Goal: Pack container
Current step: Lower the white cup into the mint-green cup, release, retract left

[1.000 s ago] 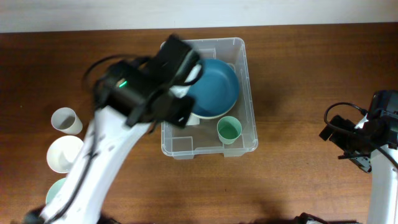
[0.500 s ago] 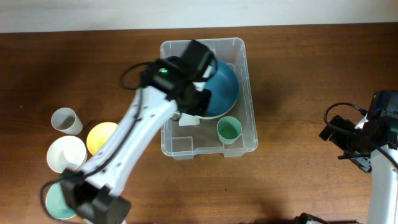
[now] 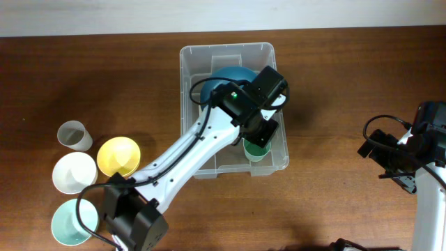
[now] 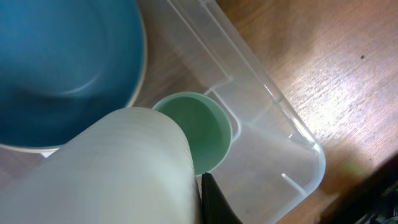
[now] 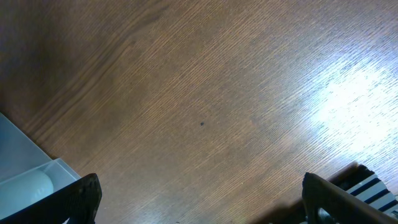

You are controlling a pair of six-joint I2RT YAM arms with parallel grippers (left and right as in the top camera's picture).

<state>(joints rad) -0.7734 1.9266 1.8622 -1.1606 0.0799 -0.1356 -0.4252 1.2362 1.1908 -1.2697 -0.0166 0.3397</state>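
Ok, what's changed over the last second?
The left gripper, shut on a pale cup, swung right across the container, from over the blue bowl to above the green cup. The right gripper stayed open, parked; nothing else moved.

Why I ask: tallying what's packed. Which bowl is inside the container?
The blue bowl: it lies in the container, while the yellow bowl, white bowl and mint bowl sit outside it.

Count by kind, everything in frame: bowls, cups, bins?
Bowls: 4 (blue bowl, yellow bowl, white bowl, mint bowl)
Cups: 3 (green cup, clear cup, pale cup held over the container)
Container: 1
Total: 8
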